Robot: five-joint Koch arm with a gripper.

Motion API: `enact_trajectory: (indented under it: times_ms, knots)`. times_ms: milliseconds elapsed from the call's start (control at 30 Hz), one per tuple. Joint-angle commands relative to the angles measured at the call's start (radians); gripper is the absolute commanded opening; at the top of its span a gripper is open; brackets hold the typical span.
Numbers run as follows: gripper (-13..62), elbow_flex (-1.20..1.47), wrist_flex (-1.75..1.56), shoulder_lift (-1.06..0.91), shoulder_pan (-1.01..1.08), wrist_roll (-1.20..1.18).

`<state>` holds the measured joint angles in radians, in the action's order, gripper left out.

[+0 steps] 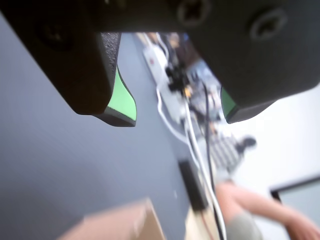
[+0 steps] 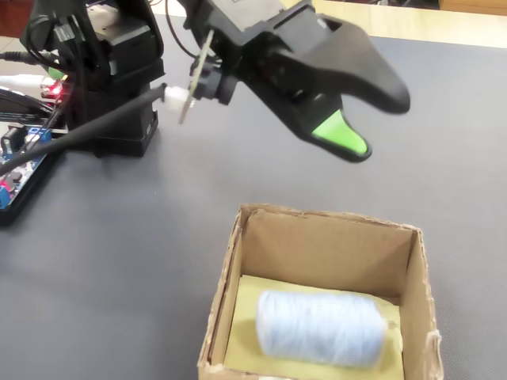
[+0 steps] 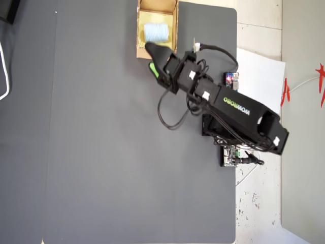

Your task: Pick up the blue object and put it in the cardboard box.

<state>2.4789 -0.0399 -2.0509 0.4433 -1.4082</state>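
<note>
The blue object (image 2: 321, 326), a pale ribbed roll, lies on its side on the yellowish floor of the cardboard box (image 2: 325, 253). The overhead view shows the blue object (image 3: 156, 33) inside the box (image 3: 140, 25) at the top edge of the grey mat. My gripper (image 2: 376, 123) hangs open above and behind the box, apart from it, with nothing between its green-padded jaws. Seen from overhead, the gripper (image 3: 151, 57) sits just below the box's near wall. In the wrist view the gripper (image 1: 179, 117) is wide open, and a blurred corner of the box (image 1: 125, 220) shows at the bottom.
The arm's black base (image 2: 119, 71) stands at the back left, with a lit circuit board (image 2: 24, 162) and cables beside it. A white paper sheet (image 3: 259, 76) lies off the mat to the right. A person's arm (image 1: 260, 210) shows in the wrist view.
</note>
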Motion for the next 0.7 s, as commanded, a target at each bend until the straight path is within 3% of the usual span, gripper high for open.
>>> enact_trajectory:
  times_ms: [0, 300, 667]
  knots:
    - [33.7, -0.008, -0.137, -0.063, -0.064, -0.038]
    - [33.7, 0.242, -0.222, -0.204, -0.279, -0.067]
    - [33.7, 0.463, -0.224, -0.314, -0.397, -0.144]
